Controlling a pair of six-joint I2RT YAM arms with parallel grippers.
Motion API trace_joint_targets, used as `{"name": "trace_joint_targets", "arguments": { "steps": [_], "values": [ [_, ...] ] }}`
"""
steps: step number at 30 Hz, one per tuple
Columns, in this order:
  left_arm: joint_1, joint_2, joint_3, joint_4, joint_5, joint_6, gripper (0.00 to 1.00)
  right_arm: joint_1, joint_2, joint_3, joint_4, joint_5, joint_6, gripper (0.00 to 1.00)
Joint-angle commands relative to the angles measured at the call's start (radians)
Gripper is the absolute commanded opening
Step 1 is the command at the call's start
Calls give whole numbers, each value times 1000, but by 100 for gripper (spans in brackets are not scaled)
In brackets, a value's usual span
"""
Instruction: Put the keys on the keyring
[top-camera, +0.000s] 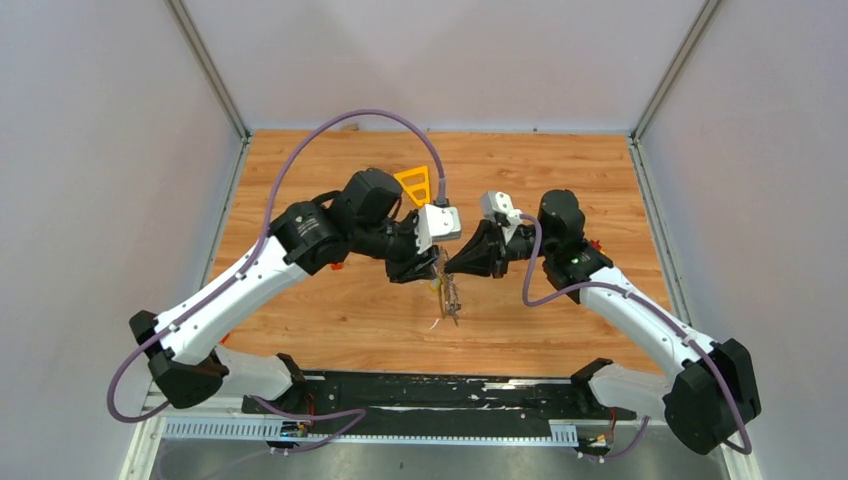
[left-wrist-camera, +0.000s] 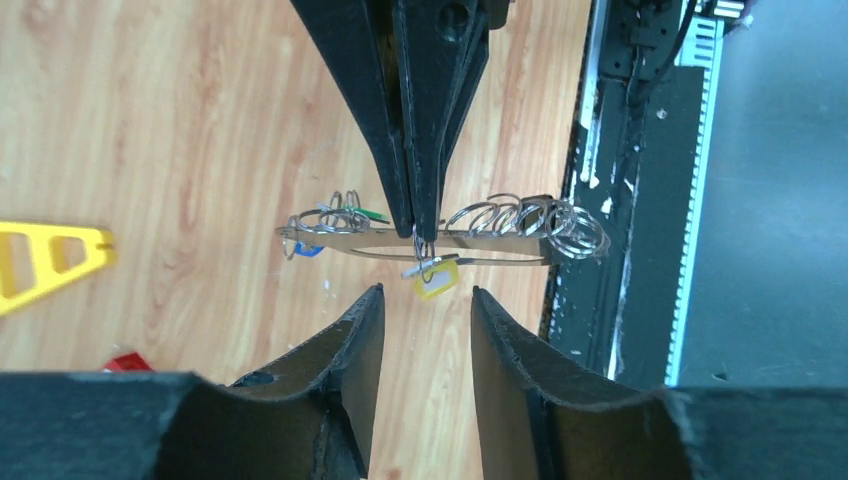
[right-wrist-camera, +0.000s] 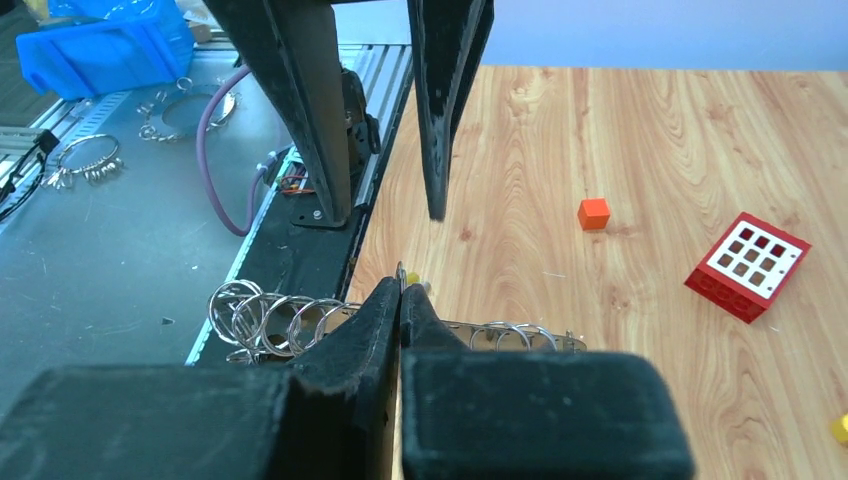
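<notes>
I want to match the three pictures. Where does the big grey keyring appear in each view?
Top view: the keyring hangs at the centre, just under the meeting gripper tips.
Left wrist view: the keyring crosses the middle as a flat bar, above the open left gripper.
Right wrist view: the keyring sits low, partly behind the right gripper.
Shared landmark: the right gripper, shut at the keyring in all three views.

Top camera looks down; opposed wrist cameras closely share the keyring (left-wrist-camera: 500, 238).
</notes>
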Motion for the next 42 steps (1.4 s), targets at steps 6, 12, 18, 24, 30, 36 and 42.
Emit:
{"name": "trace_joint_targets", "arguments": {
  "steps": [6,12,18,24,30,36,42],
  "values": [
    [31,-176,-164,326,35,70,55,-48,-91,41,138,-32,128,0],
    [33,-242,-302,551,132,66,54,-72,-105,28,284,-50,277,0],
    [33,-234,-353,609,238,107,54,-88,-107,9,446,-67,412,0],
    [35,-220,-361,636,270,104,50,-89,-95,-2,508,-65,465,0],
    [34,-229,-372,642,271,104,40,-91,-85,-5,477,-61,433,0],
    [36,-240,-368,632,252,108,35,-94,-78,-2,435,-62,396,0],
    [39,-255,-353,607,226,124,29,-95,-75,-4,393,-63,356,0]
  ]
}}
